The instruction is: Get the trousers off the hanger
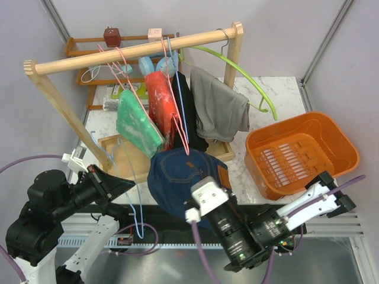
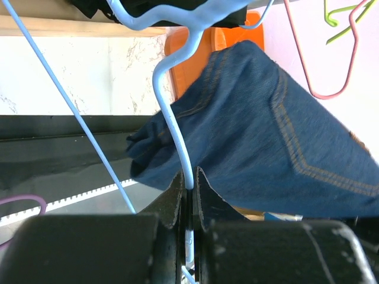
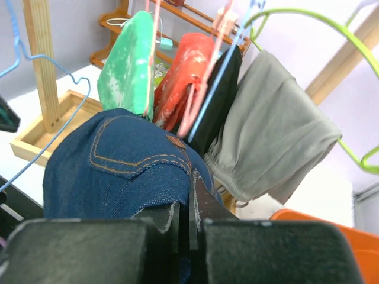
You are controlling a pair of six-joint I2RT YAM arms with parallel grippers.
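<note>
Folded navy denim trousers (image 1: 172, 171) hang low in front; the mint-green mottled pair (image 1: 137, 124) apparently hangs behind.

**What the views leave unseen**

From above, the place where the right gripper (image 3: 190, 204) meets the denim trousers (image 1: 172, 171) is covered by its wrist camera. In the right wrist view the orange basket (image 3: 349, 236) is cut by the corner, and the pink hanger (image 3: 201, 97) is blurred. In the left wrist view the light-blue hanger (image 2: 177, 145) leaves the top edge, and the denim passes the right edge.
</note>
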